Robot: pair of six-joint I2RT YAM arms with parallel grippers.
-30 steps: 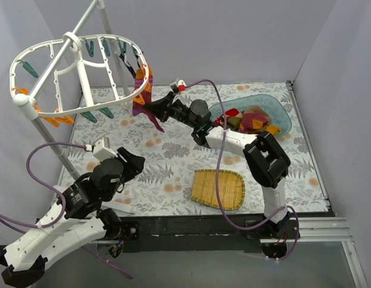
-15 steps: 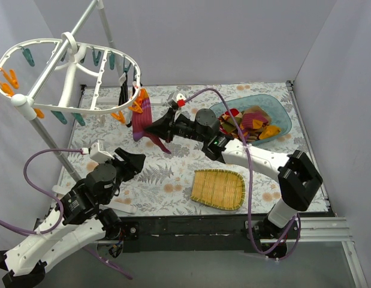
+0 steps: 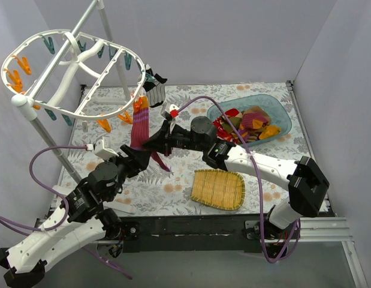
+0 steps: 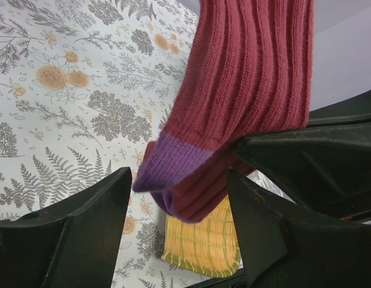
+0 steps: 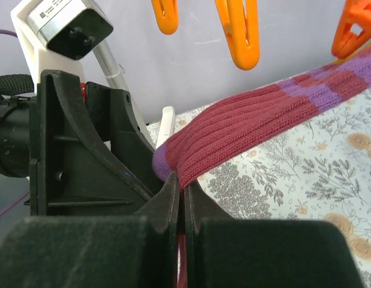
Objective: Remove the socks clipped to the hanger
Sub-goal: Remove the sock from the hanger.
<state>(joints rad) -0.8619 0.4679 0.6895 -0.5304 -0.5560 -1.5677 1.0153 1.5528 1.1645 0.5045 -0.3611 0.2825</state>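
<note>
The white oval hanger [image 3: 29, 54] hangs tilted at the upper left with orange and teal clips. A maroon sock with purple bands [image 3: 140, 129] hangs from an orange clip [image 3: 138, 105] at its near rim. My right gripper [image 3: 154, 143] is shut on this sock's lower part [image 5: 245, 123], pulling it taut. My left gripper [image 3: 132, 159] is open, its jaws either side of the sock's purple heel [image 4: 173, 165] without touching. A black-and-white striped sock [image 3: 154, 87] hangs at the hanger's far right. Several removed socks lie in the blue bowl [image 3: 280, 107].
A yellow woven tray [image 3: 219, 189] lies on the floral cloth at front centre, also in the left wrist view [image 4: 203, 243]. The grey-white pole stand [image 3: 47, 141] rises at the left. Orange clips [image 5: 239, 33] dangle above the right gripper.
The hanger has swung and turned. My right gripper has pulled the maroon sock toward the front. My left gripper has barely moved.
</note>
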